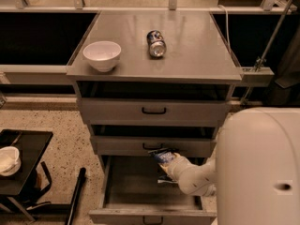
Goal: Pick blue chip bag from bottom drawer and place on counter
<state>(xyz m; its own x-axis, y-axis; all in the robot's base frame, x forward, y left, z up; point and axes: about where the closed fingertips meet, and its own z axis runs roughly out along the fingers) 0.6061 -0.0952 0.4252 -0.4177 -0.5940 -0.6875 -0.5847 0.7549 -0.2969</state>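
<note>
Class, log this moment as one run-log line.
gripper: at open bottom drawer, by blue chip bag | counter: no bag

The claw point(165, 168), over the open bottom drawer point(133, 184), is partly hidden behind the blue chip bag point(163, 155), whose lettering is too small to read.

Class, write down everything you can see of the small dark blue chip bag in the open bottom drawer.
The small crinkly navy-blue chip bag bears pale lettering and looks like thin shiny foil. It is tilted at the back of the open grey metal bottom drawer, just below the front of the middle drawer. The robot's pale gripper meets its lower edge from the right, hiding part.
</note>
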